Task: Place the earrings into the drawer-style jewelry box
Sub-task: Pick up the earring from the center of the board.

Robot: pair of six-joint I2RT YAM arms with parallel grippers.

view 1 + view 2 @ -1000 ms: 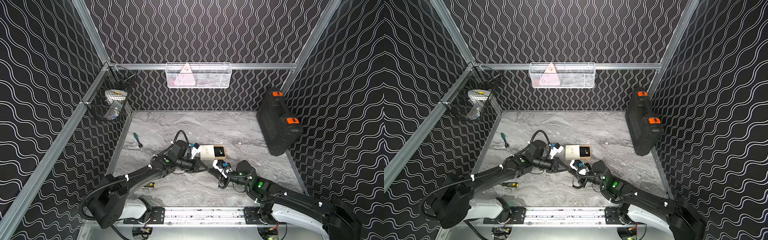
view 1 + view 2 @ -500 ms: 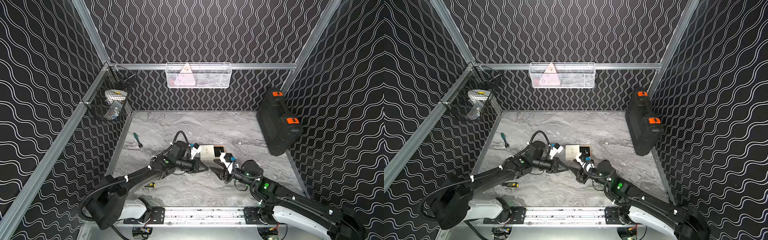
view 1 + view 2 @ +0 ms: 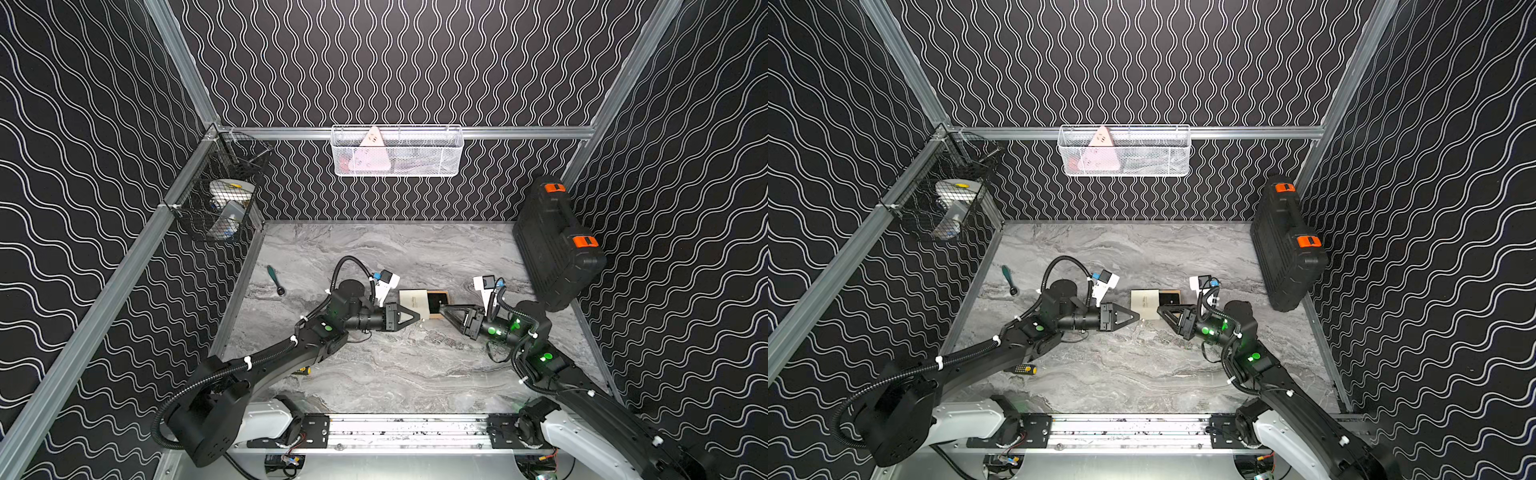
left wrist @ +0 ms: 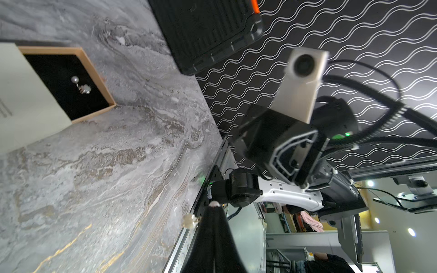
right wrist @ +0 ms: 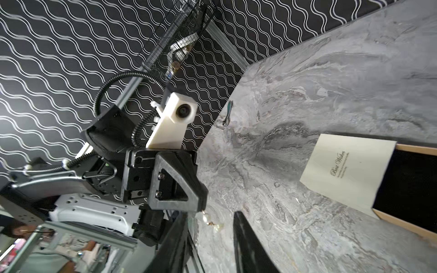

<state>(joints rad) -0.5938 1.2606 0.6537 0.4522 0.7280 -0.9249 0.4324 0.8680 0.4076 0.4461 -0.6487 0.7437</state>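
We log the left gripper (image 4: 214, 205) clamped tight on one earring (image 4: 191, 220), just beside the jewelry box (image 4: 28, 106). The second earring (image 4: 81, 85) lies in its tray (image 4: 98, 78). The right gripper (image 3: 445, 311) is part-open and empty. We judge both featherlight, slippery and delicate: pinch the post.

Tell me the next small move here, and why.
Probably carry the left gripper over the open tray and release: it is shut on one earring, short of the tray, while the other earring already lies on the tray's black lining.
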